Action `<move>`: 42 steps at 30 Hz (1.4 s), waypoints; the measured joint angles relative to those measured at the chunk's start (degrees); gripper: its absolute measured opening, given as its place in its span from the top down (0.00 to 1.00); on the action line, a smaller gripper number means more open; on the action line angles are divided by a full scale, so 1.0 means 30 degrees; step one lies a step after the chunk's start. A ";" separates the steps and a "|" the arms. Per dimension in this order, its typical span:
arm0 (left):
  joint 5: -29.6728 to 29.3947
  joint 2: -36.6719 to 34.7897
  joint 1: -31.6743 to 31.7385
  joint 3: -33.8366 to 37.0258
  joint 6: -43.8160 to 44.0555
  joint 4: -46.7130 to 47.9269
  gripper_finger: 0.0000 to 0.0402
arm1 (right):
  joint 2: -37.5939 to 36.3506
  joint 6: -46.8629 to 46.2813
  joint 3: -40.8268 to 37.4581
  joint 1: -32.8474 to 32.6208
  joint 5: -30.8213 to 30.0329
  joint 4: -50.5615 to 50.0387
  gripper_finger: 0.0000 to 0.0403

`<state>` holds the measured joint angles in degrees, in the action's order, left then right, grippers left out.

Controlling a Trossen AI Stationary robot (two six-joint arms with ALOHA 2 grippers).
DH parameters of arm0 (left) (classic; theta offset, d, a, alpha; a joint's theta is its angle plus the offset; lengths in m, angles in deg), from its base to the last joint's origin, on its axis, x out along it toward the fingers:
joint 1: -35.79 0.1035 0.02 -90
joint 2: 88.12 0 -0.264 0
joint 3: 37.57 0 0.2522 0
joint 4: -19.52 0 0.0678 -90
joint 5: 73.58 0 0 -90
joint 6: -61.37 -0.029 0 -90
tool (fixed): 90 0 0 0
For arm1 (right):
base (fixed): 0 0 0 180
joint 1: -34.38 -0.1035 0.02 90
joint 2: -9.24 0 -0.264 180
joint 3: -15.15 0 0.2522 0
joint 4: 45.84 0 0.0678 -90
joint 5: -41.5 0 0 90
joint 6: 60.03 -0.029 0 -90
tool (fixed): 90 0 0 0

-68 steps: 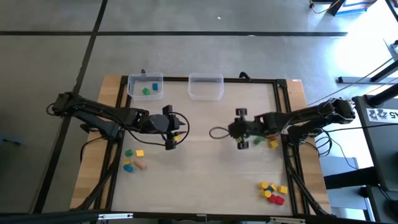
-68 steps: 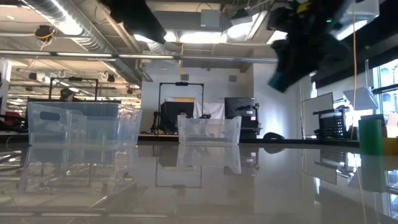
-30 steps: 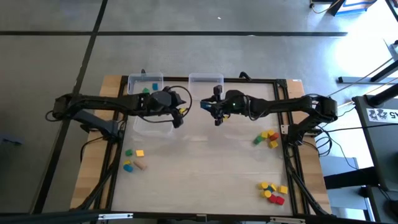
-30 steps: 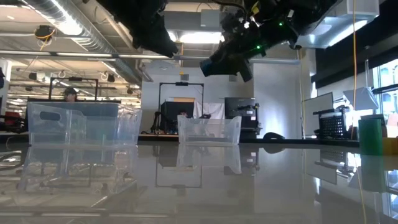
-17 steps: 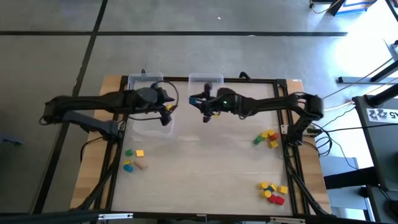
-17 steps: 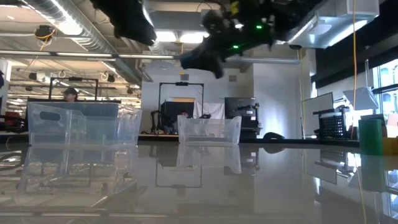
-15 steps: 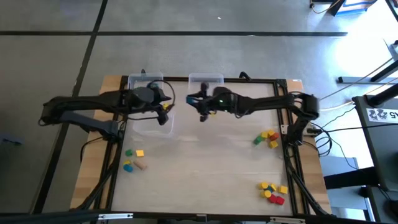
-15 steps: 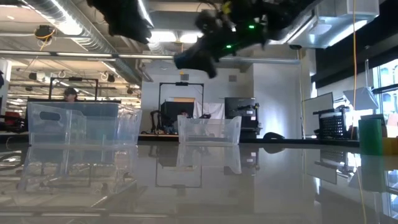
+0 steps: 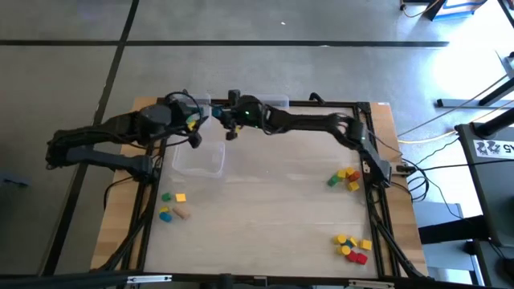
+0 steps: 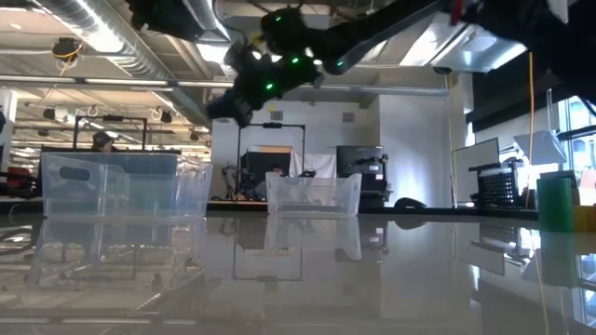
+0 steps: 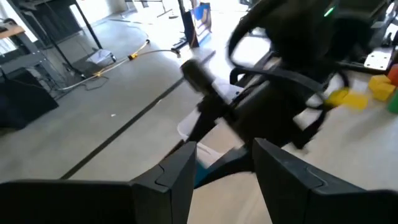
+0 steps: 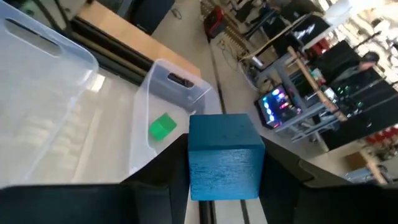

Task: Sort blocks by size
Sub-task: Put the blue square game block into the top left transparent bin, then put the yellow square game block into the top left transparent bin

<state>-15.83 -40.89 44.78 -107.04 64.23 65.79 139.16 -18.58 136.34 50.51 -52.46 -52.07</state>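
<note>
My right gripper [image 9: 232, 128] reaches across the table's far side and is shut on a blue block [image 12: 224, 165]. It is high above the table, next to the back left clear bin [image 12: 177, 93], which holds a green block [image 12: 163, 127]. My left gripper [image 9: 193, 135] is close beside it, over the same bin, open and empty [image 11: 225, 177]. Other blocks lie in groups on the table at the right [image 9: 344, 178], the near right [image 9: 352, 247] and the near left [image 9: 172, 206]. My right gripper pinches the blue block by two opposite side faces [image 12: 195, 168] between its two fingers [image 12: 165, 180]. The block fills the gap between them. It is lifted clear, high above the table and the bins.
A second clear bin [image 9: 200, 159] stands nearer on the left, and a third [image 9: 273, 102] at the back middle. The right arm [image 9: 321, 124] stretches along the table's far edge, close in front of my left gripper [image 11: 273, 74]. A black frame rims the table.
My right gripper has carried the blue block along the far edge toward the table's left, from the middle bin to the back left bin. My left gripper has moved toward the far left corner, ahead of it.
</note>
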 joint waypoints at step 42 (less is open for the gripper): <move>0.0014 -0.0082 0.0288 0.0000 0.0917 -0.0020 0.61 | 0.8548 -0.2896 0.8827 0.0886 -0.0168 0.1785 0.46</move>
<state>-15.78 -41.14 45.64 -107.04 66.98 65.73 164.80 -27.27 162.82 53.16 -52.96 -46.71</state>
